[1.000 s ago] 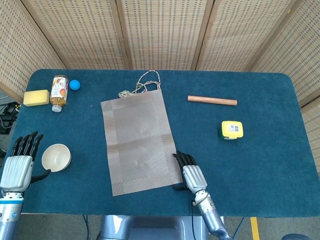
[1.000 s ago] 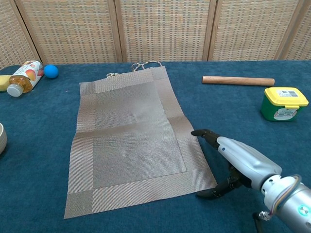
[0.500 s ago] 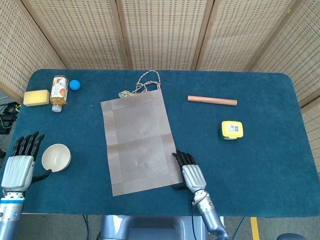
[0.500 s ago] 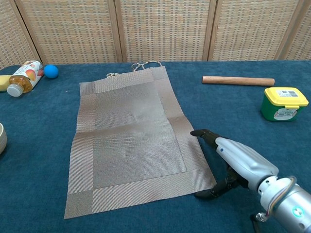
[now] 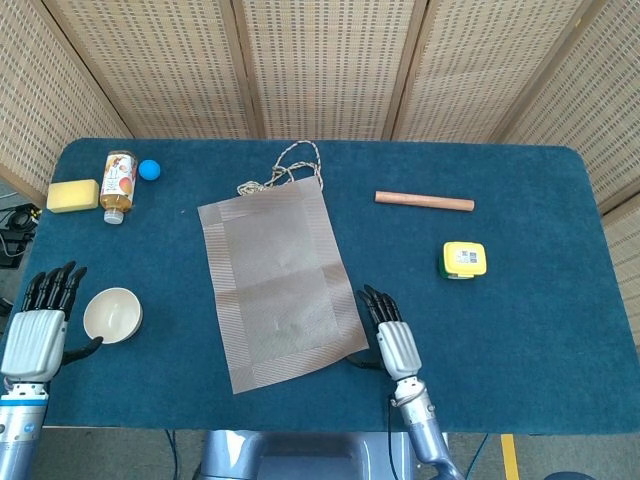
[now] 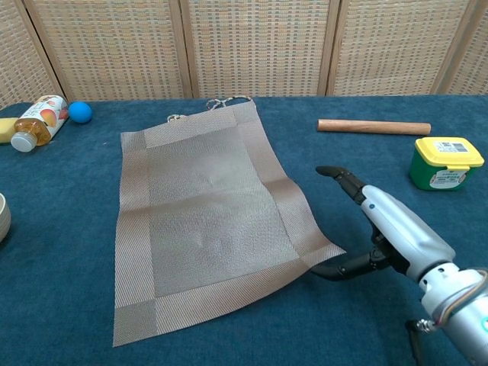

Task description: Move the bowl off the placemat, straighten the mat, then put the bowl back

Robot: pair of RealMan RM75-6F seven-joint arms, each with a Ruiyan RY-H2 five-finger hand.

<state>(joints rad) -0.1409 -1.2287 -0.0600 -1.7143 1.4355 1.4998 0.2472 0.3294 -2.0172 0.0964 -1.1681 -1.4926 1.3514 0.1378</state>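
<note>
The head view shows the whole bowl [image 5: 112, 314] on the table [image 5: 520, 330], off the placemat [image 5: 278, 283], beside the empty, spread left hand [image 5: 38, 325]; the chest view crops the bowl at its left edge. There the right hand [image 6: 381, 229] has its thumb at the mat's lifted near corner, though an actual pinch cannot be made out. Bottle [image 6: 38, 120] and tub [image 6: 446, 162] labels are unreadable.

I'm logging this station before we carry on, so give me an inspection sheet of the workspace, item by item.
Surface: table covered in dark blue cloth.
Job's things: placemat lies skewed, its near right corner lifted; bowl is off it, near the left edge.
Clutter: bottle, sponge, blue ball, wooden rod, yellow-lidded tub, cord at the mat's far edge.
Hands: left hand beside the bowl; right hand at the lifted corner.
Cables: nothing seen on the table.
Surroundings: woven screens behind.
</note>
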